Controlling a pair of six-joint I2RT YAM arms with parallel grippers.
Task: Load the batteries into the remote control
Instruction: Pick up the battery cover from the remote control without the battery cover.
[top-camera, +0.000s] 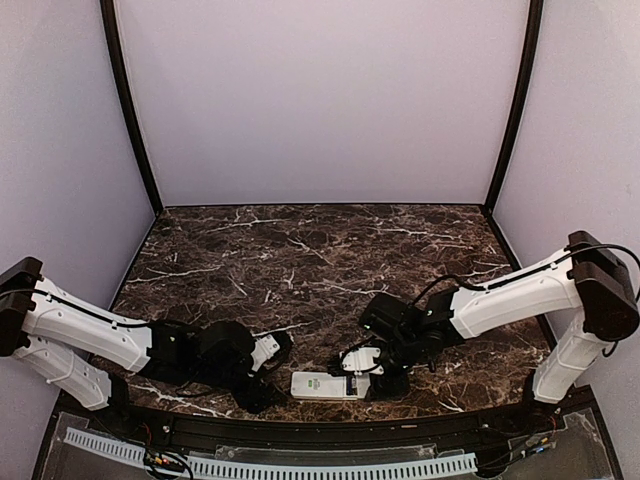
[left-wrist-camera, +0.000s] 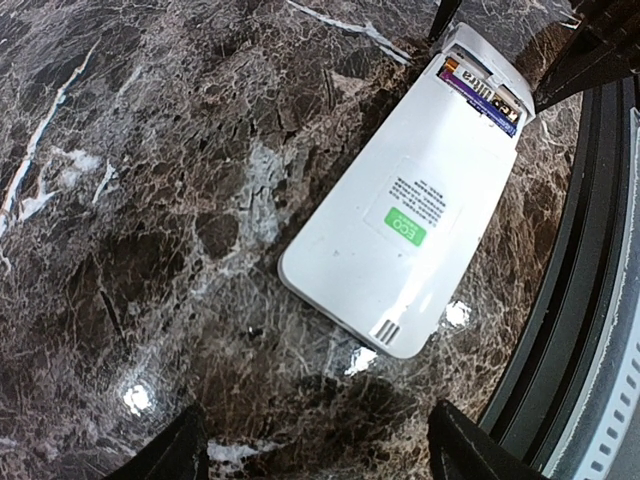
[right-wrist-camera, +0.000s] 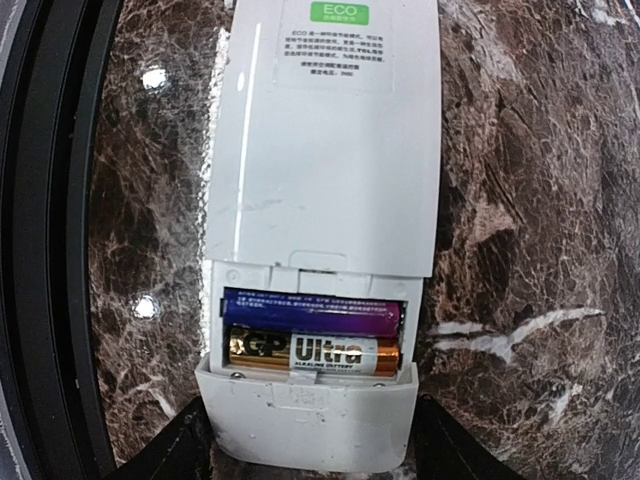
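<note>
The white remote control (top-camera: 322, 385) lies face down near the table's front edge, with a green ECO label on its back (right-wrist-camera: 325, 150). Its battery bay is open at the right end. Two batteries lie side by side in it: a blue-purple one (right-wrist-camera: 310, 315) and a gold GP Ultra one (right-wrist-camera: 312, 353). My right gripper (right-wrist-camera: 310, 450) is closing around the white cover plate (right-wrist-camera: 305, 420), at the bay's outer end and overlapping its edge. My left gripper (left-wrist-camera: 315, 460) is open and empty, just off the remote's left end (left-wrist-camera: 400, 230).
A black raised rail (left-wrist-camera: 570, 300) runs along the table's front edge, close beside the remote; it also shows in the right wrist view (right-wrist-camera: 40, 250). Dark marble tabletop (top-camera: 320, 250) stretches behind both arms to the purple walls.
</note>
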